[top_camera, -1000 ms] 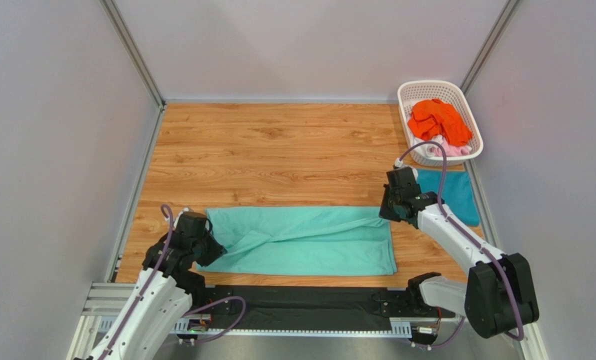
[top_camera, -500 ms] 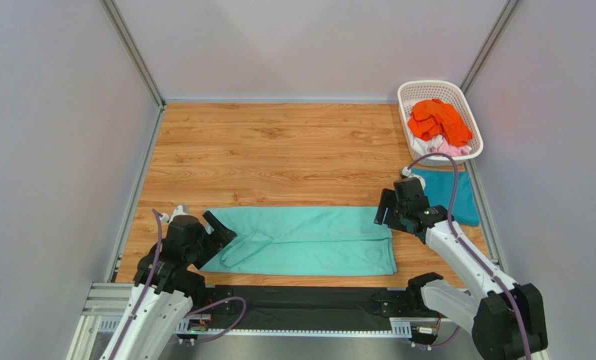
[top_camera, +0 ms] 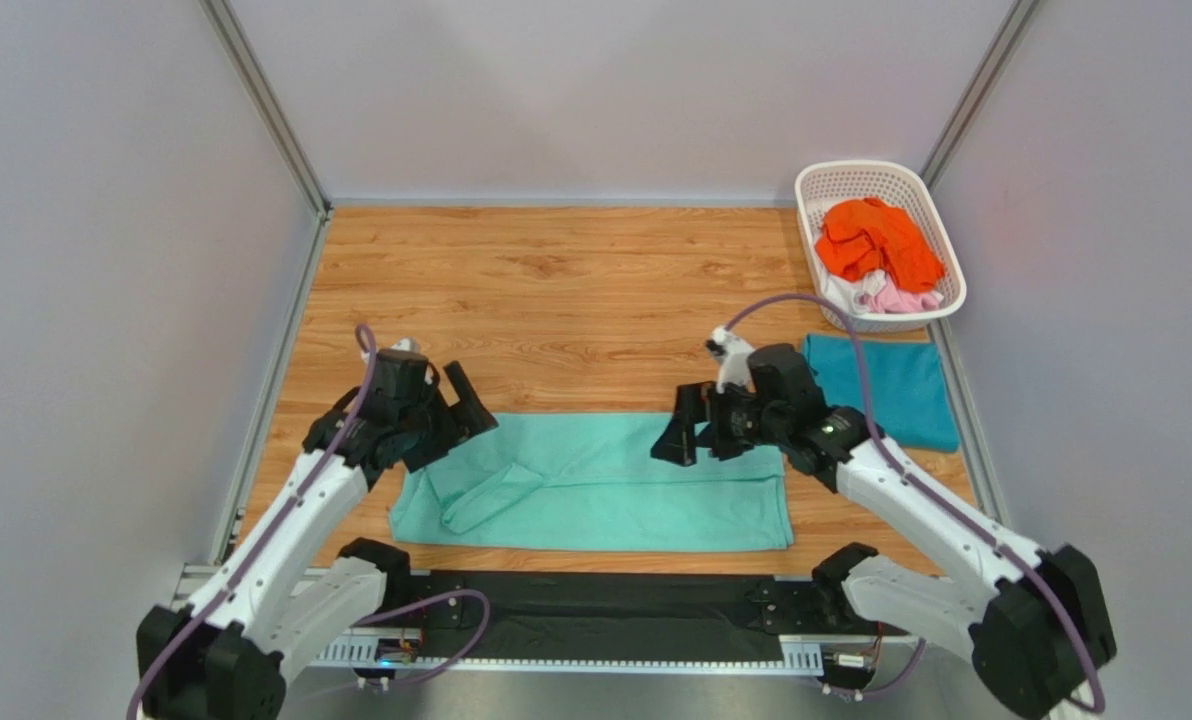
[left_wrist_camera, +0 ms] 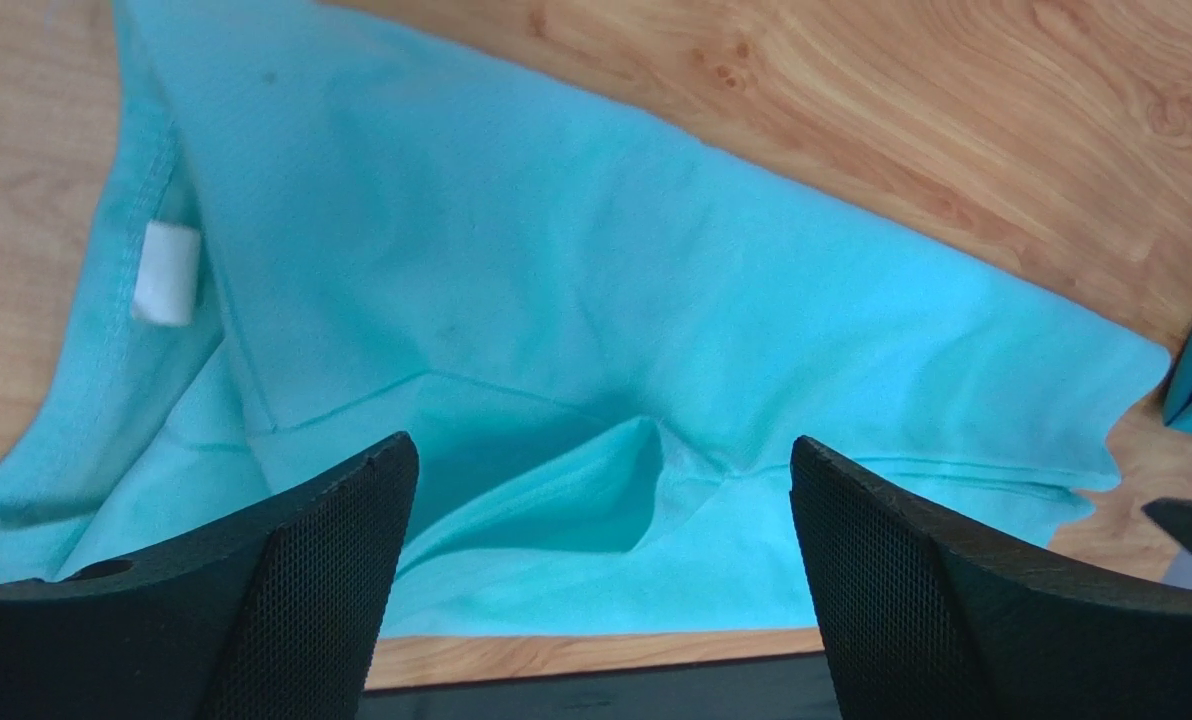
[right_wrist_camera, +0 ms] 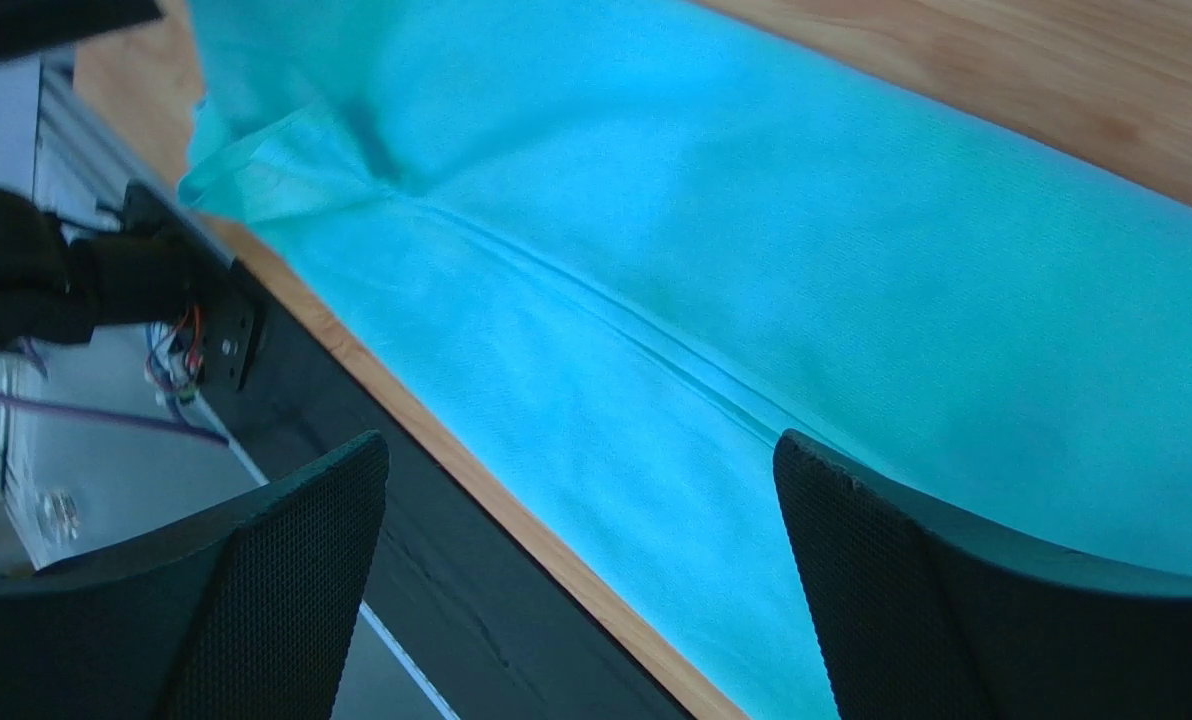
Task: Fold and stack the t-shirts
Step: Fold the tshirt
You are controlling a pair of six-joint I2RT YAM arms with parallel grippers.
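Observation:
A mint green t-shirt (top_camera: 602, 483) lies folded into a long strip along the near side of the table, one sleeve tucked over at its left end. My left gripper (top_camera: 458, 417) hovers above that left end, open and holding nothing; in the left wrist view the gripper (left_wrist_camera: 599, 453) hangs over the sleeve fold of the mint t-shirt (left_wrist_camera: 587, 285). Above the strip's right half, my right gripper (top_camera: 679, 428) is open too, and the right wrist view shows it (right_wrist_camera: 580, 450) clear of the cloth (right_wrist_camera: 798, 255). A darker teal t-shirt (top_camera: 891, 390) lies folded at the right.
A white lattice basket (top_camera: 814, 195) stands at the back right corner with an orange t-shirt (top_camera: 876, 240), a pink one (top_camera: 906, 300) and white cloth (top_camera: 846, 294) inside. A black rail (top_camera: 602, 608) runs along the table's near edge, and grey walls close in three sides.
Both grippers opened and let go of the mint t-shirt's ends. The left rose and moved back; the right swung left over the shirt. The shirt stays flat.

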